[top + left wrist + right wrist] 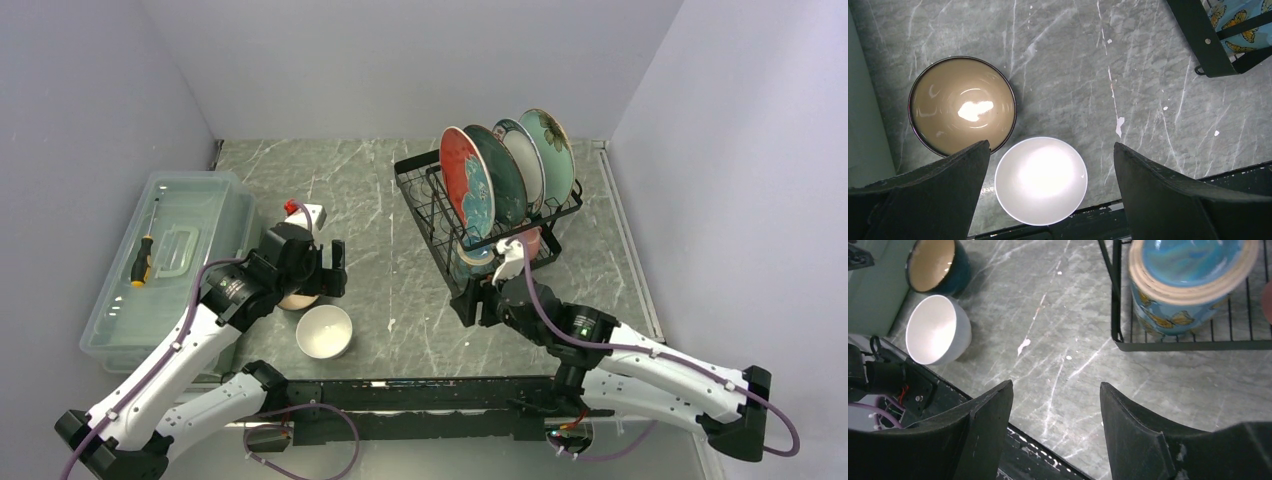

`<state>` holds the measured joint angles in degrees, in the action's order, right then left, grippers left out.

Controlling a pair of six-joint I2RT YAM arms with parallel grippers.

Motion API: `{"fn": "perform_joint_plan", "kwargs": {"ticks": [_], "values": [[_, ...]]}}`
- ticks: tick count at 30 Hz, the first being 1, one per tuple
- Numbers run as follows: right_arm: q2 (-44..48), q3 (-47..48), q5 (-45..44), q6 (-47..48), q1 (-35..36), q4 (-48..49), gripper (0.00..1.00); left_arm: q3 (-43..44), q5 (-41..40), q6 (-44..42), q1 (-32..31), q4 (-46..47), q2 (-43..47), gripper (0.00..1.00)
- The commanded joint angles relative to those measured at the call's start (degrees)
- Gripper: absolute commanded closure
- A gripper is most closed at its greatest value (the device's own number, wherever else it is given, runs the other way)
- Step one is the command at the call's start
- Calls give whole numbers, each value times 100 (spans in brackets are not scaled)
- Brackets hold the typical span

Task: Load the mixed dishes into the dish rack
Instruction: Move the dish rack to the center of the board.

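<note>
Plainly, your left pincer (1050, 150) hangs wide open and empty over the white bowl (1041, 180) and brown bowl (962, 105) on the tabletop (1073, 75), likely lining up a grasp. Your right pincer (1055, 387), also open and empty, moves by the dish rack (425, 215), its plates (500, 175) slotted upright at upper right.

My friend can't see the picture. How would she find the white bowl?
Find the big clear plastic box on the left side of the grey marble table. Just to its right sit two bowls close together. The white bowl is the one nearer the front edge, plain white inside and out, while the brown bowl beside it is tan inside with a dark rim.
</note>
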<state>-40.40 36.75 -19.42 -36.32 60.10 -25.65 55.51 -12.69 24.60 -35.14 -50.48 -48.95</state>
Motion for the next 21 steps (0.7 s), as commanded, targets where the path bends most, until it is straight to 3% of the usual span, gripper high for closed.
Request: {"fn": "perform_joint_plan", "kwargs": {"ticks": [1,10,21], "values": [[-174,-16,-625,13,442,1083,34,-17,104,-76,-11,130,93,1],[-1317,214,-3393,341,1807,1743,36,-32,168,-87,-14,143,187,1],[-2970,1283,-5090,159,1966,1519,39,-38,241,-96,-19,172,339,1]]}}
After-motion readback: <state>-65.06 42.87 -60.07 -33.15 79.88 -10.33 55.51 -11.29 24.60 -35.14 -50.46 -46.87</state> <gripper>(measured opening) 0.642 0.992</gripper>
